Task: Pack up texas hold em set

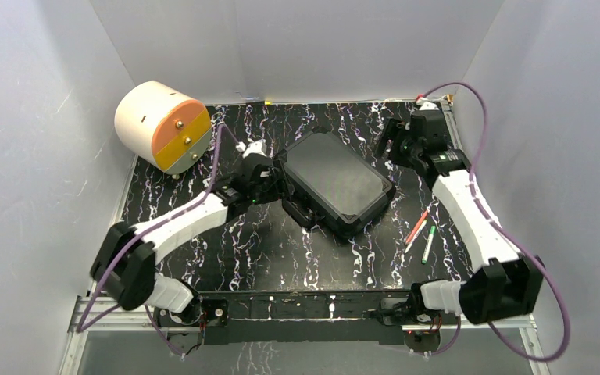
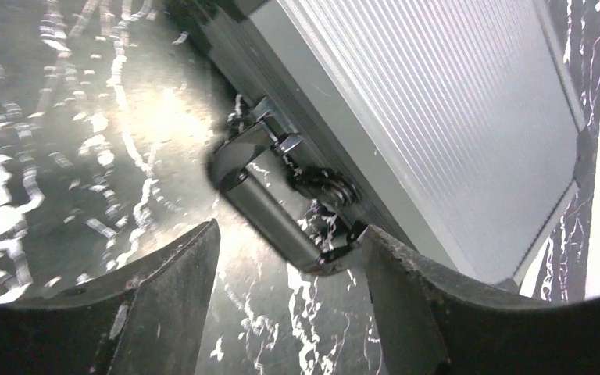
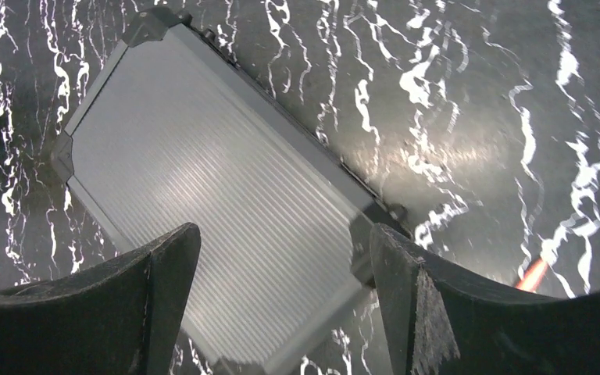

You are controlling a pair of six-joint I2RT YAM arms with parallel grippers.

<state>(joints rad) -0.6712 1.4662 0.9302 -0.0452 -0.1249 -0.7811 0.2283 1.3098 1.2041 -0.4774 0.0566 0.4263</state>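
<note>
The texas hold em set is a black hard case (image 1: 336, 181) lying shut and askew in the middle of the table; its ribbed lid (image 2: 437, 101) fills much of both wrist views (image 3: 219, 203). Chips and cards are hidden inside. My left gripper (image 1: 269, 183) is at the case's left side, low over the table. Its jaws (image 2: 291, 234) stand open, with the case's black carry handle (image 2: 269, 215) just ahead of the fingertips and its end close to the right finger (image 2: 406, 289). My right gripper (image 1: 394, 137) hangs open above the case's far right corner, nothing between its fingers (image 3: 283, 234).
A white-and-orange round drawer unit (image 1: 162, 125) stands at the back left. A red pen (image 1: 416, 226) and a green pen (image 1: 428, 244) lie right of the case, the red pen's tip (image 3: 533, 273) showing in the right wrist view. White walls enclose the black marbled table (image 1: 281, 258).
</note>
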